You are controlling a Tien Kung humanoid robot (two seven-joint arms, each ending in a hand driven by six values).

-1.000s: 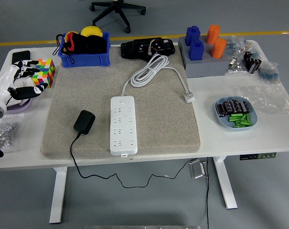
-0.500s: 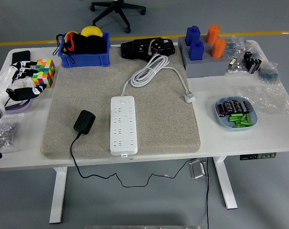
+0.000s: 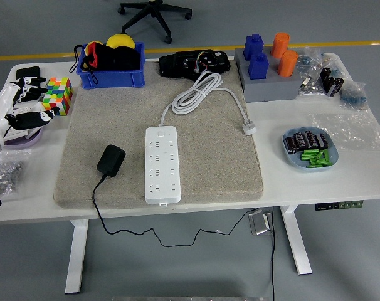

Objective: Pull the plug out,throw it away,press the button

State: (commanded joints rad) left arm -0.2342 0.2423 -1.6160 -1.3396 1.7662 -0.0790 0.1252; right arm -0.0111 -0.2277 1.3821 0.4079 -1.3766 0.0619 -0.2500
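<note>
A white power strip (image 3: 162, 163) lies lengthwise in the middle of a grey mat (image 3: 158, 144), its coiled white cord (image 3: 199, 91) running to the back. A black plug adapter (image 3: 111, 159) lies loose on the mat left of the strip, its black cable hanging over the table's front edge. My left hand (image 3: 28, 106), white with black fingertips, hovers at the table's left edge, fingers spread and empty, far from the adapter. The right hand is out of view.
A blue bin (image 3: 110, 64) with dark and yellow items stands at the back left, a colourful cube (image 3: 58, 95) beside my hand. A grey block with blue and orange pegs (image 3: 269, 72) and a blue dish of batteries (image 3: 310, 149) sit on the right.
My left hand has drawn back a little to the left and up toward the table's edge. Nothing else moved.
</note>
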